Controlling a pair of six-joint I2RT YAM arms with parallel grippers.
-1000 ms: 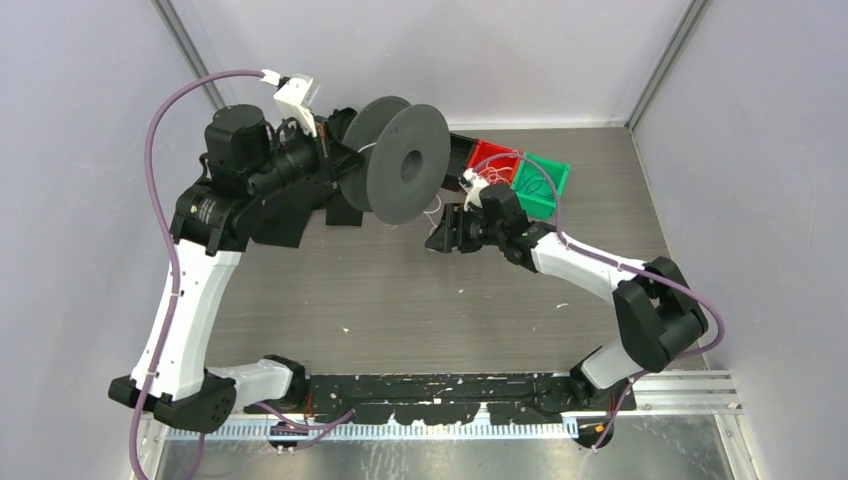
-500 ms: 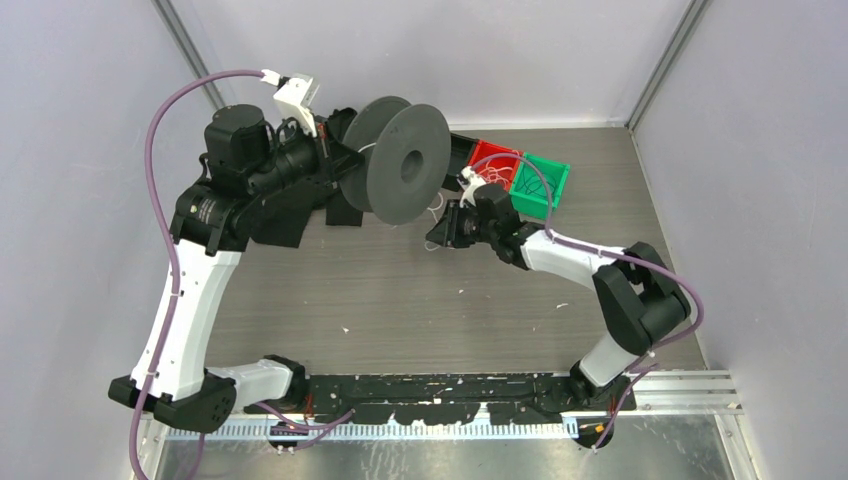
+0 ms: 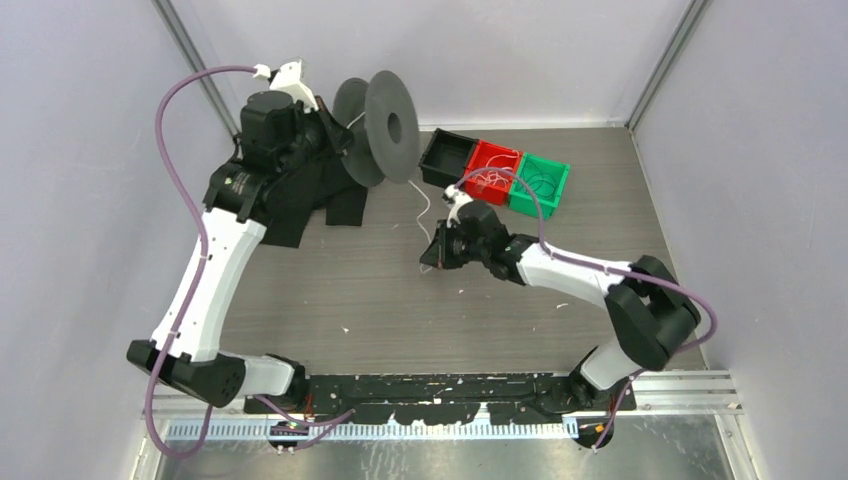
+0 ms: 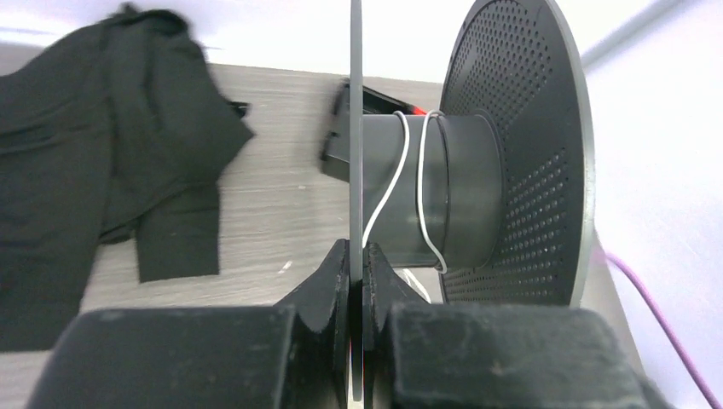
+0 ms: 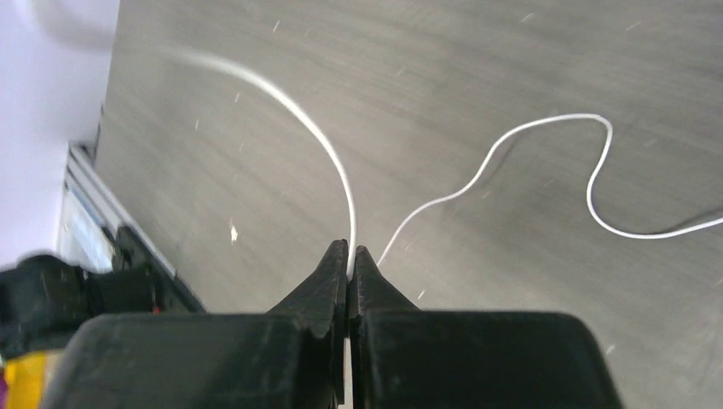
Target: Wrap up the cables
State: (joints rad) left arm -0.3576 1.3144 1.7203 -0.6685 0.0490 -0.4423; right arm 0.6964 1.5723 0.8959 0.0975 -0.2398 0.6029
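Black cloth (image 3: 318, 205) on worktop (image 5: 511, 68) left of spool (image 3: 390, 125); bins (image 3: 445, 155) behind. Gripping spool flange in closed left jaws; pinching white cable (image 5: 352, 209) in closed right jaws.

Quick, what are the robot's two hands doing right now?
Left hand: closed, pinching the thin rim of the grey spool.
Right hand: closed, pinching the white cable.

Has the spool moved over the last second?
Yes. The spool has gone toward the far left corner, away from the bins; it no longer covers the black bin.
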